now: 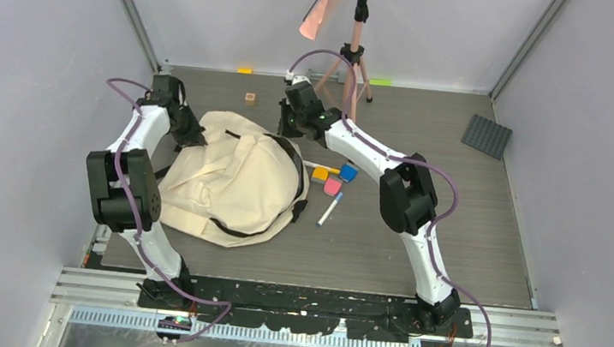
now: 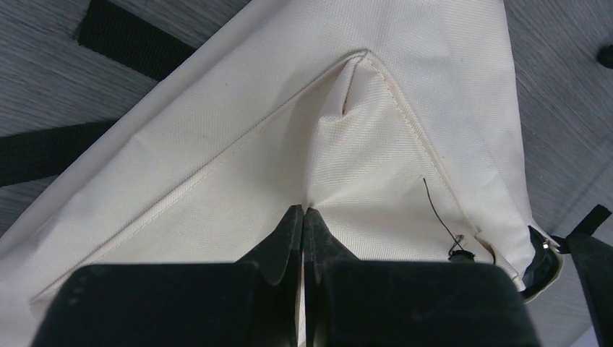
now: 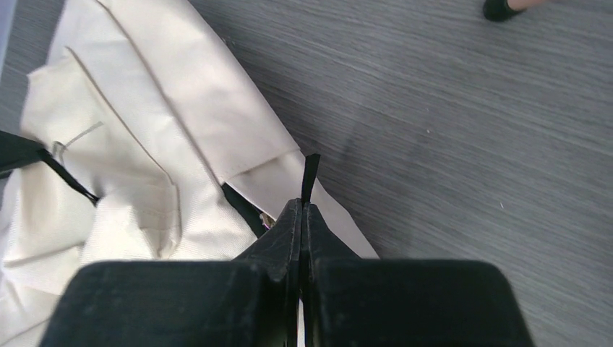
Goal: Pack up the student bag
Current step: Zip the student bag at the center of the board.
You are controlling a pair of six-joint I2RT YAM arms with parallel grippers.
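The student bag (image 1: 234, 179), a large cream canvas backpack with black straps, lies flat on the table left of centre. My left gripper (image 1: 191, 137) is at the bag's far left corner. In the left wrist view it (image 2: 304, 210) is shut, pinching a fold of the cream canvas (image 2: 361, 144). My right gripper (image 1: 289, 126) is at the bag's far right edge. In the right wrist view it (image 3: 301, 205) is shut on a thin black pull tab (image 3: 311, 172) at the bag's zip edge (image 3: 242, 206). The bag's inside is hidden.
Right of the bag lie a yellow cube (image 1: 320, 174), a blue cube (image 1: 348, 173), a pink cube (image 1: 332, 186) and a marker (image 1: 329, 209). A wooden cube (image 1: 250, 98) sits behind the bag. A tripod (image 1: 352, 58) stands at the back, and a grey studded plate (image 1: 487, 136) lies far right.
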